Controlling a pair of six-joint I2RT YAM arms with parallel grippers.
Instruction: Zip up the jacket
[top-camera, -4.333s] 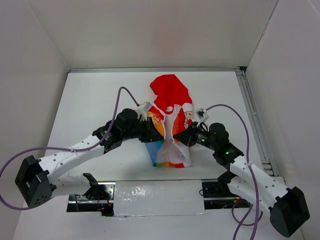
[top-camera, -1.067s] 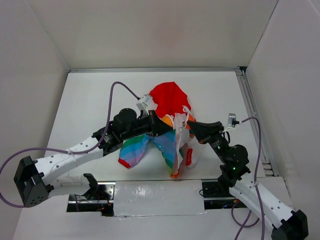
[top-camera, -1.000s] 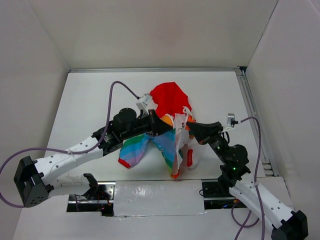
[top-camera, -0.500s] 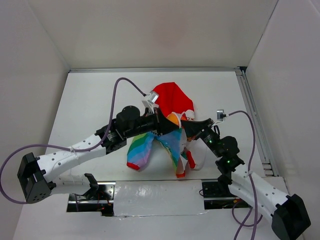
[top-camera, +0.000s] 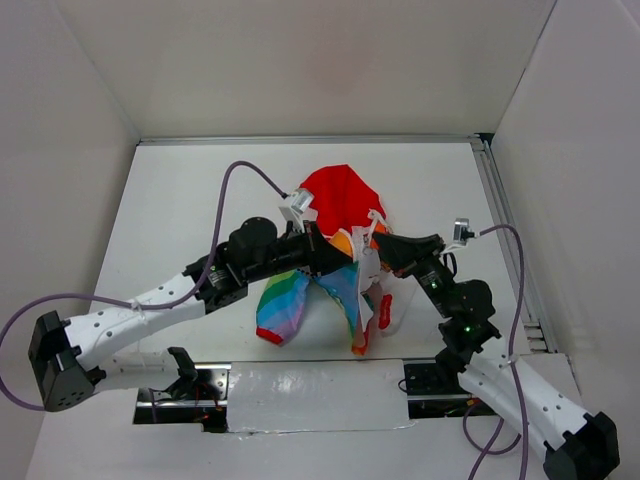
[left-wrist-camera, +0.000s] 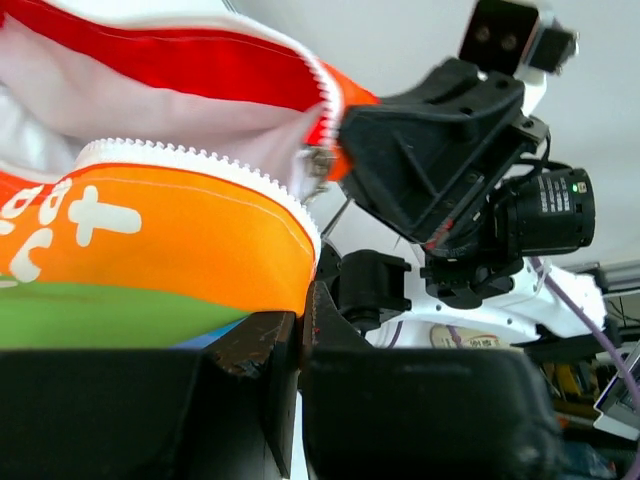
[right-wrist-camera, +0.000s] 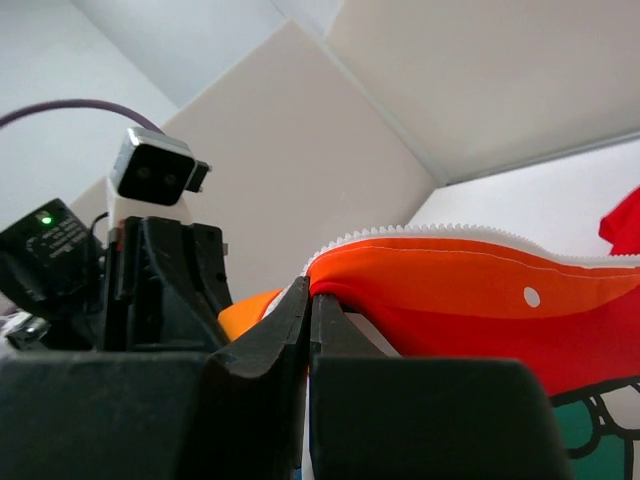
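Note:
The jacket (top-camera: 340, 200) hangs lifted off the table between both arms, its red hood at the back, its rainbow-striped half (top-camera: 285, 300) and white half (top-camera: 385, 305) dangling below. My left gripper (top-camera: 345, 258) is shut on the rainbow half's zipper edge (left-wrist-camera: 200, 165), orange cloth with white lettering. My right gripper (top-camera: 380, 247) is shut on the other front edge, an orange-red band with white zipper teeth (right-wrist-camera: 440, 232). The two grippers almost touch. The right gripper (left-wrist-camera: 420, 150) shows at the upper right of the left wrist view, close to a metal zipper slider (left-wrist-camera: 318, 160). The left gripper (right-wrist-camera: 160, 270) shows in the right wrist view.
The white table (top-camera: 180, 190) is walled on three sides. A metal rail (top-camera: 505, 230) runs along the right edge. A silver taped strip (top-camera: 310, 395) lies between the arm bases at the near edge.
Over four seconds both arms lifted the jacket off the table and its halves spread and hang down. In the last half second the right arm shifted slightly right; the rainbow half swung a little.

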